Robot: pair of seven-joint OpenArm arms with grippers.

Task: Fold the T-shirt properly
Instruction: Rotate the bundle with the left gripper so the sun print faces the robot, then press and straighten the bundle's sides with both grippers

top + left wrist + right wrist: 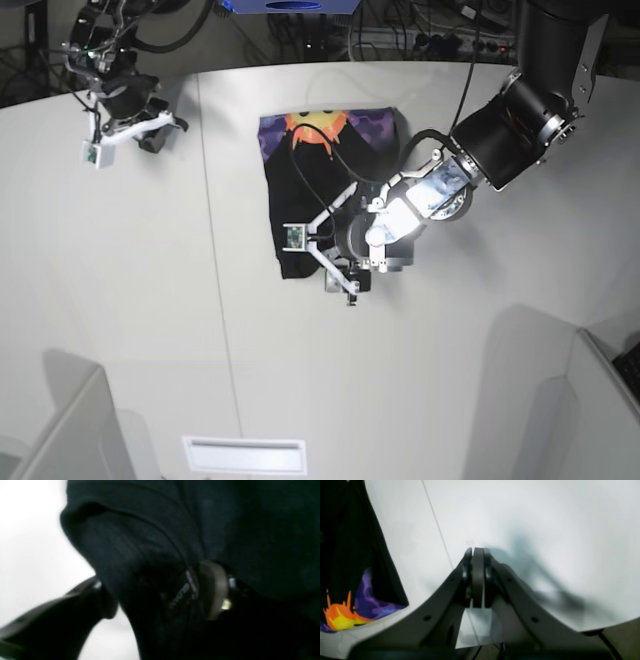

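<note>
The T-shirt [325, 190] lies on the white tabletop [120, 300] as a narrow, already folded bundle, its sun print showing at the far end and plain black cloth at the near end. The left end effector [335, 265] sits at that near edge, so the step in hand looks like the tail of a fold, with the hem being laid down or let go. In the left wrist view one finger [62, 615] stands clear over the tabletop while the other is lost against the dark cloth; the fingers look parted with fabric draped between them, but whether anything is still pinched cannot be told. The next move probably calls for lifting clear without dragging the layers, then checking that the edges line up.

The right end effector [478, 555] hovers over bare tabletop, pressed together and holding nothing. Its wrist view shows the orange, yellow and purple print at close range, which the left wrist view, filled with blurred black cloth, never shows. Only the base view gives the whole outline of the bundle and how far apart the two arms are
</note>
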